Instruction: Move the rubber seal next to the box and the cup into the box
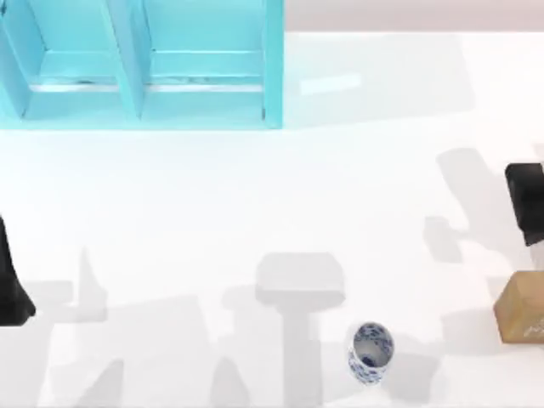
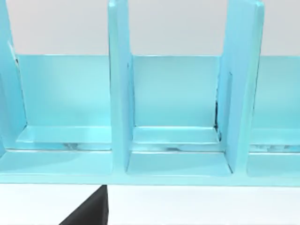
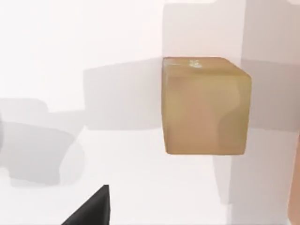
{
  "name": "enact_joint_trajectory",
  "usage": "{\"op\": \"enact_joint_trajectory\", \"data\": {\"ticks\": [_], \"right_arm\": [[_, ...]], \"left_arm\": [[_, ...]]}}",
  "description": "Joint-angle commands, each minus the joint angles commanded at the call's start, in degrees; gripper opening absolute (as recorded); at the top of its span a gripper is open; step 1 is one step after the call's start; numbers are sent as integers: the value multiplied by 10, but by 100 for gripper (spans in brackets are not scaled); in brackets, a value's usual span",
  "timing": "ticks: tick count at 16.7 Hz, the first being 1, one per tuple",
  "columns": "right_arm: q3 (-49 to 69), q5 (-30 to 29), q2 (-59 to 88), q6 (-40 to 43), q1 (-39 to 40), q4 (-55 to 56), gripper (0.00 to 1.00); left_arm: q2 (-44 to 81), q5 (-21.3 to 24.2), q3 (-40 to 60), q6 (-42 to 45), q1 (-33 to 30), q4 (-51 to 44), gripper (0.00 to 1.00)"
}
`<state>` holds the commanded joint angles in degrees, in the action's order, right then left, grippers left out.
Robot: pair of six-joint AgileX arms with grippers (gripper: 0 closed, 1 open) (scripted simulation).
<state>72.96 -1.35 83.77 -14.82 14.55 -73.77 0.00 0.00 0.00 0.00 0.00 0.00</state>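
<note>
Status: neither part of the task appears done.

The rubber seal [image 1: 523, 308], a tan block with a whitish mark, sits on the white tabletop [image 1: 212, 195] at the near right edge, well apart from the box [image 1: 144, 64]. In the right wrist view it [image 3: 205, 107] rests flat and untouched.

The cup [image 1: 371, 351], white with a blue floral pattern, stands upright near the front edge, right of centre, its mouth facing up. It is also well apart from the box.

The box, a light blue unit with open compartments, stands at the far left. In the left wrist view its compartments [image 2: 176, 108] hold nothing.

The right claw [image 1: 529, 202] is at the right edge, just beyond the seal on its far side; whether it is wide or narrow I cannot tell. The left claw [image 1: 13, 280] sits parked at the left edge; its state likewise cannot be told.

Remaining, in my judgement: both the seal's move and the cup's placement.
</note>
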Motion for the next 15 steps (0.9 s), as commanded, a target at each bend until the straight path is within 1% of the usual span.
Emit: {"op": "enact_joint_trajectory", "data": {"ticks": [2,8,11,15], "right_arm": [[20,0,-3,1,-1,-21,100],[21,0,5,-8,10,-20,100],[23,3,35,-66,67,-5,100],[19,9,86,-199,195,35,100]], "left_arm": [[0,0,0,0,0,0,100],[0,0,0,0,0,0,100],[0,0,0,0,0,0,100],[0,0,0,0,0,0,100]]}}
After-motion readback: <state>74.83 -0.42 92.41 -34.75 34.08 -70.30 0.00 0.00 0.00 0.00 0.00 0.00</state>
